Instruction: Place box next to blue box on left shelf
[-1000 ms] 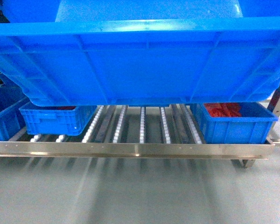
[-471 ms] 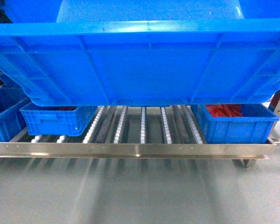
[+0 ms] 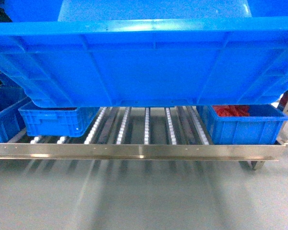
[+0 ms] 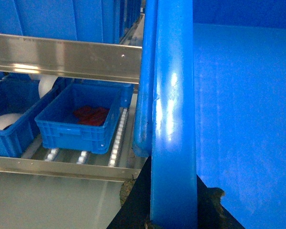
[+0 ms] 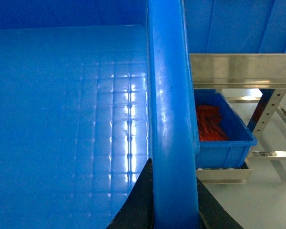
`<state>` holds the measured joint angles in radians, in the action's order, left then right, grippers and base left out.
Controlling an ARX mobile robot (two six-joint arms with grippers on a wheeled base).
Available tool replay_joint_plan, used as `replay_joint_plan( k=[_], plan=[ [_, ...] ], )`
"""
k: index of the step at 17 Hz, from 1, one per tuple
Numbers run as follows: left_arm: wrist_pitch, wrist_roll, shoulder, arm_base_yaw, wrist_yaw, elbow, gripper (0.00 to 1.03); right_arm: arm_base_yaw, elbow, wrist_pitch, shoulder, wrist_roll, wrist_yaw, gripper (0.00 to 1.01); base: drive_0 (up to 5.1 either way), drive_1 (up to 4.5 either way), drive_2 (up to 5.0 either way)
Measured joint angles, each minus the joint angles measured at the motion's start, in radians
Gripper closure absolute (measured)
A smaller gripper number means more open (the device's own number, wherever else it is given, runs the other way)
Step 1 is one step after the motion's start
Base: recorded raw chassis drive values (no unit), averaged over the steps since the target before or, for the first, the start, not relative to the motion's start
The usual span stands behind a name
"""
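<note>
The box (image 3: 144, 67), a large bright blue open-top crate, hangs in the air and fills the upper half of the head view. My left gripper (image 4: 173, 188) is shut on its left rim (image 4: 174, 109), with black fingers either side of it. My right gripper (image 5: 174, 191) is shut on the right rim (image 5: 169, 95). Below it lies the left shelf (image 3: 134, 151), a steel rack with white roller tracks (image 3: 146, 127). A small blue box (image 3: 53, 122) holding something red stands at the shelf's left. Neither gripper shows in the head view.
A second small blue box (image 3: 242, 124) with red contents stands at the shelf's right end. Another blue box (image 4: 9, 129) with white rolls sits further left. A steel upper rail (image 4: 62, 57) carries more blue crates. Grey floor (image 3: 144, 196) lies in front.
The held box's bottom edge has risen slightly in the head view. The shelf looks much the same, and the same rollers show beneath.
</note>
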<state>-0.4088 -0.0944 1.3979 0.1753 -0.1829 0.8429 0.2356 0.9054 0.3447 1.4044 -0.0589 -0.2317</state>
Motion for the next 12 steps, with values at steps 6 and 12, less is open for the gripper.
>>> replay_joint_plan(
  k=[6, 12],
  plan=[
    [0.005, 0.000, 0.000, 0.000, 0.000, 0.000, 0.95, 0.000, 0.000, -0.005, 0.000, 0.000, 0.000, 0.92, 0.0, 0.00, 0.0],
    [0.005, 0.000, 0.000, 0.000, 0.001, 0.000, 0.95, 0.000, 0.000, -0.006, 0.000, 0.000, -0.001, 0.92, 0.0, 0.00, 0.0]
  ],
)
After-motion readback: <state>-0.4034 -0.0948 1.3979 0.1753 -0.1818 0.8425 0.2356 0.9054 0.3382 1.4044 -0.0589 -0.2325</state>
